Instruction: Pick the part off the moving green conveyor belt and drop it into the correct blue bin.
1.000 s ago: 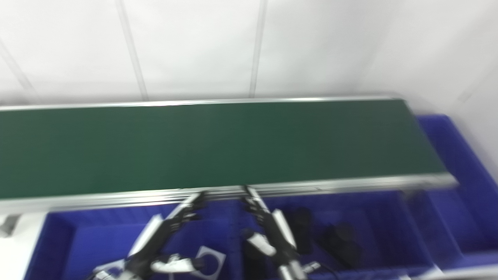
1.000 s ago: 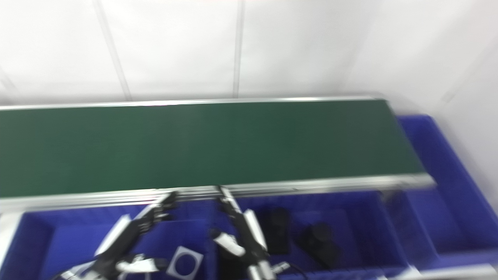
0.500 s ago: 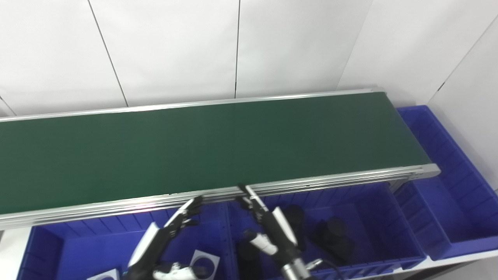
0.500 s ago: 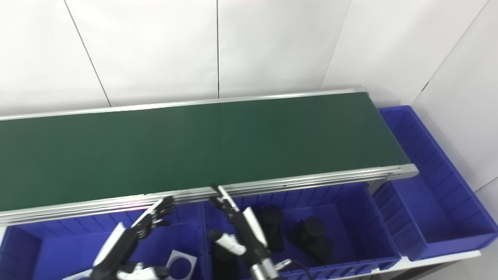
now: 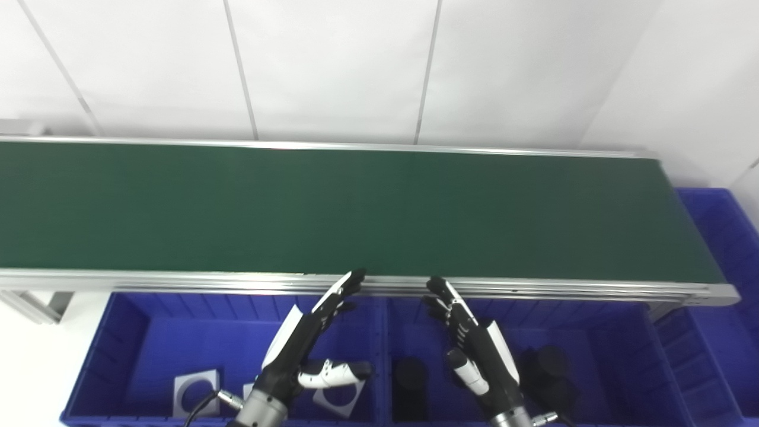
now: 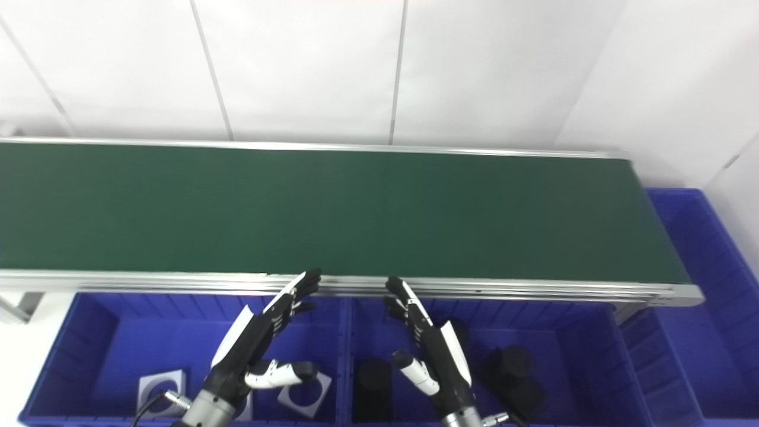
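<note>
Two hands hover over the blue bins, both empty with fingers spread and stretched toward the near rail of the green conveyor belt (image 5: 356, 207). The left hand (image 5: 305, 344) hangs above the left bin (image 5: 127, 332), thumb stuck out to the right; the right hand (image 5: 474, 344) hangs above the middle bin (image 5: 628, 332), thumb angled up and left. Compared with half a second ago the whole view has swung, so the belt now runs nearly level across the picture and its right end sits further right; that is the camera, not the belt. The hands themselves stand wider apart than before, fingertips reaching over the rail in the picture. No part lies on the belt, now or earlier. Flat grey square plates with round holes (image 5: 195, 388) lie in the left bin, and dark cylinders (image 5: 548, 365) stand in the middle bin. A third bin (image 5: 720, 237) sits past the belt's right end.
</note>
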Motion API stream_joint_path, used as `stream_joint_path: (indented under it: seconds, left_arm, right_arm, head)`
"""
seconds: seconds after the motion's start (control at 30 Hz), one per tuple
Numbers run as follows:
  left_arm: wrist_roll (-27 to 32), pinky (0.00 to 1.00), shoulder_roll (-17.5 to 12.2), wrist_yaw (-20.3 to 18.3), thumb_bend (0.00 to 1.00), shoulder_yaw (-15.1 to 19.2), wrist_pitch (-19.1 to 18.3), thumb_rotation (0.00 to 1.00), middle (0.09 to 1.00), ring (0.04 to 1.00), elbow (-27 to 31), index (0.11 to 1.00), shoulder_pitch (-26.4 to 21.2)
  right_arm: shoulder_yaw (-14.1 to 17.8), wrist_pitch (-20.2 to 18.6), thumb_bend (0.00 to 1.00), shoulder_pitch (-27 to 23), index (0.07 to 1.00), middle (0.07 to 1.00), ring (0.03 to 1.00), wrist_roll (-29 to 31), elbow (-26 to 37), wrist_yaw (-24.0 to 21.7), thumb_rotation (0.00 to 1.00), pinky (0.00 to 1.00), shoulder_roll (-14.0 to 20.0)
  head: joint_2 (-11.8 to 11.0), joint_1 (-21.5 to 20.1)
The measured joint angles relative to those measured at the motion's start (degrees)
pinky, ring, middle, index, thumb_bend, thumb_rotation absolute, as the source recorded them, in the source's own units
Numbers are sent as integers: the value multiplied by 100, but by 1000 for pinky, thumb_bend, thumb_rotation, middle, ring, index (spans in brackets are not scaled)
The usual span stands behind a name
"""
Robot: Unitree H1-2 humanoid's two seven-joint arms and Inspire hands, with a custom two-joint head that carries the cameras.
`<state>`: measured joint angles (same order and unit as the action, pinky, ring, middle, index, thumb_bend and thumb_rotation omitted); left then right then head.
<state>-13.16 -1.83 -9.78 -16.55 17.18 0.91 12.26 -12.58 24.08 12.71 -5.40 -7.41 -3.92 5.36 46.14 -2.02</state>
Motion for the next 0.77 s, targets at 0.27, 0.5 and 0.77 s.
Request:
stream_joint_path:
  seconds: [0.27,0.5,0.77]
  left_arm:
    - [-94,889,12,-1,943,-15,-155,672,956,944,8,933,0]
    - [-5,898,-104,-2,925,26,-118,735,939,936,-66,909,-9]
    - [140,874,-184,60,881,195,382,743,918,918,-595,886,-62]
  right_arm:
    - [21,0,886,7,962,939,893,10,17,-76,939,845,-15]
    - [19,0,894,6,957,942,893,-72,14,-62,926,847,-122]
    - [14,1,905,5,954,953,894,-251,-6,-3,943,858,-205]
  head:
    - [-17,-105]
    - [-53,-211]
    - [-88,-299]
